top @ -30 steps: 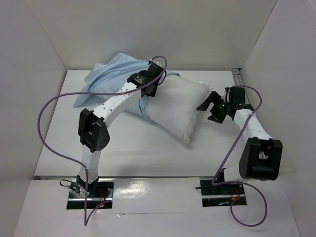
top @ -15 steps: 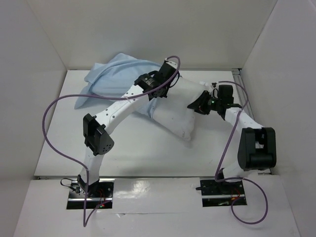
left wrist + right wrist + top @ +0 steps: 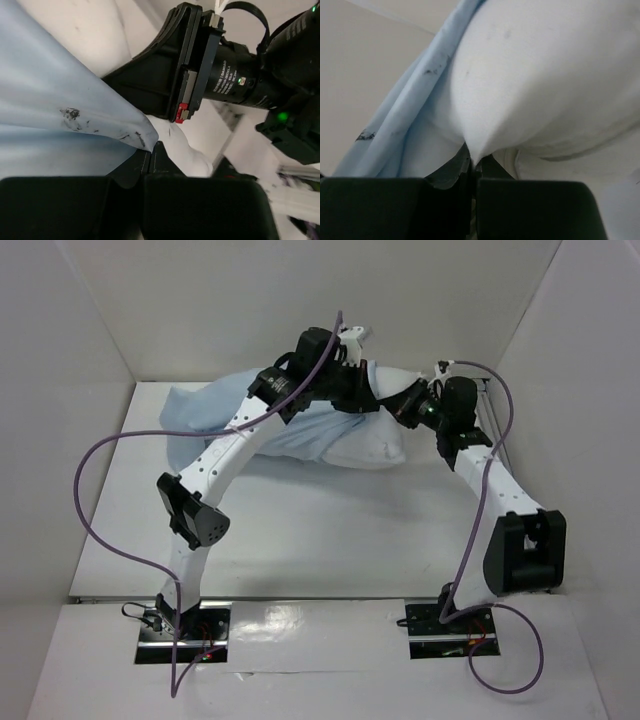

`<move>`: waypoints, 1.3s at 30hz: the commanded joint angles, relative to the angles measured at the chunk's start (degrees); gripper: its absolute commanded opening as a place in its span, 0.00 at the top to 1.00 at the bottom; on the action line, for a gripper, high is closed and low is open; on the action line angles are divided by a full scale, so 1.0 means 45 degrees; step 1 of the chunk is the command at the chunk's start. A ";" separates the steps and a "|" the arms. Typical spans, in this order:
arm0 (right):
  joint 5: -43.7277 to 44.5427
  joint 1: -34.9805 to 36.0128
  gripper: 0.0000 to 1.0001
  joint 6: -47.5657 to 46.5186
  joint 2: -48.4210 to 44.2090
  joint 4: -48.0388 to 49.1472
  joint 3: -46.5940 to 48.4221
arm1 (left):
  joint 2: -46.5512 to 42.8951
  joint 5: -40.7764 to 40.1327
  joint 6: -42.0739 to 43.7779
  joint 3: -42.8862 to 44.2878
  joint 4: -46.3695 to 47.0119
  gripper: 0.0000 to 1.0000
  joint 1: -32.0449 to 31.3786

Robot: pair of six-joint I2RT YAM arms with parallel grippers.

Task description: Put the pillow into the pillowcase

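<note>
Black left gripper (image 3: pixel 150 152) was clamped on the pillowcase (image 3: pixel 50 100) hem, right gripper (image 3: pixel 472 162) on a pinch of pillow (image 3: pixel 545 75), both bundled at the table's (image 3: pixel 300 525) 12 o'clock; so small a pinch could slip under the pillow's weight, dropping it outside the case.

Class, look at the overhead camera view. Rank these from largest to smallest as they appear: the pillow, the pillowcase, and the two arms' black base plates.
1. pillowcase: the widest visible spread.
2. pillow: partly hidden, so only its visible part is judged.
3. left base plate and right base plate: they look alike, so they tie.
</note>
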 commanded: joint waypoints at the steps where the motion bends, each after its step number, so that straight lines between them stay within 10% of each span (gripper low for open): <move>1: 0.0687 0.1174 1.00 -0.0086 -0.0961 0.0938 -0.0810 | -0.0762 0.4717 -0.1943 -0.0145 0.3150 1.00 0.0150; 12: 0.1467 0.1800 1.00 0.0617 0.1736 0.2404 -0.2827 | -0.2181 0.6664 -0.2401 -0.2735 0.4034 1.00 -0.0574; 15: 0.1741 0.1508 1.00 0.0071 0.0838 0.1585 -0.3139 | -0.2557 0.4693 -0.1132 -0.3310 0.2650 0.37 0.0247; 18: 0.1507 0.1118 0.54 -0.1176 0.0076 -0.0189 -0.2672 | -0.2557 0.2019 0.0486 -0.2570 -0.0221 0.08 0.0366; 20: 0.1971 0.1117 0.15 -0.1958 -0.0721 -0.1536 -0.2224 | -0.3062 0.0671 0.1076 -0.2800 -0.1335 0.07 0.0153; 22: 0.2461 0.1001 0.08 -0.2896 -0.1348 -0.3217 -0.2221 | -0.3842 -0.1457 0.1470 -0.3657 -0.1476 0.14 -0.0121; 25: 0.3535 0.0883 0.05 -0.3890 -0.2618 -0.5015 -0.2377 | -0.5658 -0.3783 0.1083 -0.6230 -0.1477 0.26 -0.0396; 31: 0.4572 0.0882 0.01 -0.5631 -0.3578 -0.7459 -0.2495 | -0.8334 -0.8607 -0.2735 -0.9907 -0.3289 0.18 -0.0143; 39: 0.3304 0.1115 0.01 -0.5577 -0.2234 -0.6467 -0.3373 | -0.9489 -0.9531 -0.8332 -1.5315 -0.5208 0.12 -0.0162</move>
